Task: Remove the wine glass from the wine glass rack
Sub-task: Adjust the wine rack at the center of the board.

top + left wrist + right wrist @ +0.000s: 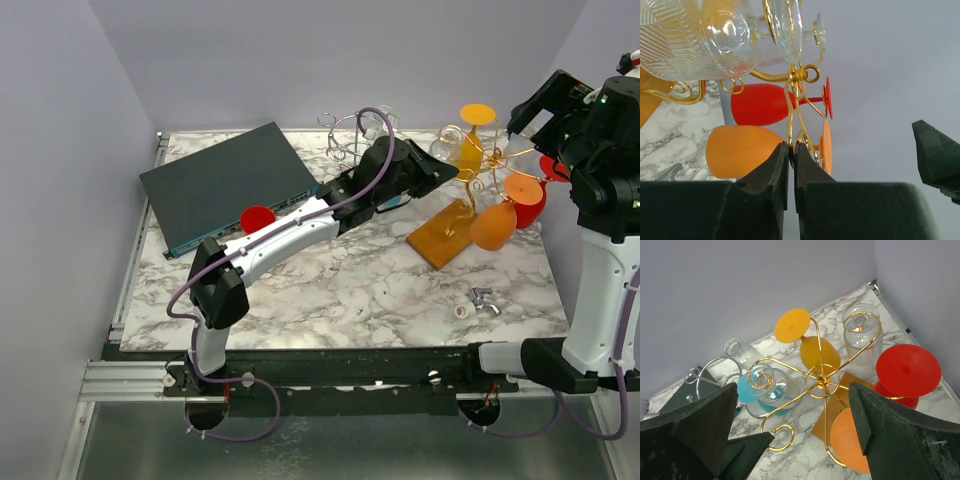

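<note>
The gold wire wine glass rack [470,195] stands on a wooden base at the right of the table. Yellow [472,140], orange [497,222] and red [533,202] wine glasses hang upside down from it, with clear ones [447,146]. My left gripper [452,172] reaches in from the left. In the left wrist view it [791,146] is shut at the curled end of one of the rack's thin gold arms [789,115], with the orange glass [740,151] and red glass [760,104] just beyond. My right gripper [800,440] hangs open above the rack's hub [822,380], holding nothing.
A dark grey box [230,185] lies at the back left, with a red disc [258,218] by its near edge. A silver wire rack [345,135] with a clear glass stands at the back. Small metal parts [478,300] lie on the marble in front of the rack.
</note>
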You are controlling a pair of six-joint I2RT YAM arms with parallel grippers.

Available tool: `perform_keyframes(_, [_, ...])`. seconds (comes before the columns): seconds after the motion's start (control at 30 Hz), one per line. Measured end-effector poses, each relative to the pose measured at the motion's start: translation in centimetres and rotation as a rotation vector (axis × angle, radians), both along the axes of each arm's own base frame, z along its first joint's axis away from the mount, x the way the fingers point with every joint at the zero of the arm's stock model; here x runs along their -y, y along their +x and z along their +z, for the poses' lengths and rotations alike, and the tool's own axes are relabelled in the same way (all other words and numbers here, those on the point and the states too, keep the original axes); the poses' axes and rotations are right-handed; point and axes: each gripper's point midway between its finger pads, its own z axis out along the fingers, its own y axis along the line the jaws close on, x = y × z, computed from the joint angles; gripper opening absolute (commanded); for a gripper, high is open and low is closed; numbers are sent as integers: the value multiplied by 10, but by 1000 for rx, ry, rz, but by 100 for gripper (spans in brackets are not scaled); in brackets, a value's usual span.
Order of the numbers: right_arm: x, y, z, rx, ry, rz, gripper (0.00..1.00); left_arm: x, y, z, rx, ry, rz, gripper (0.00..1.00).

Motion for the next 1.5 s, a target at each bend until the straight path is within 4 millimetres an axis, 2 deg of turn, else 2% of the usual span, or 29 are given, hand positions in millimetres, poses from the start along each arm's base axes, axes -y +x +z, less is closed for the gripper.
perform_keyframes(0.1, [-4,-10,5,20,13,22,99,1,5,2,-3,-5,-1,0])
perform_keyframes(0.3, [-9,-18,3,21,20,50,99,0,19,6,-6,-12,-9,0])
perform_keyframes(0.7, [-16,-18,-16,-24,31,88,99,3,44,13,-1,-36,-65,0])
perform_keyframes(1.13, [-16,-37,-23,-29,34,92,100,-8,77,12,2,-53,-121,0])
perform_keyframes(1.3, [-13,-52,-48,-72,48,62,97,-11,84,13,7,-59,-136,0])
perform_keyframes(1.5, [-13,-60,-92,-154,99,34,90,-17,91,10,4,-53,-137,0])
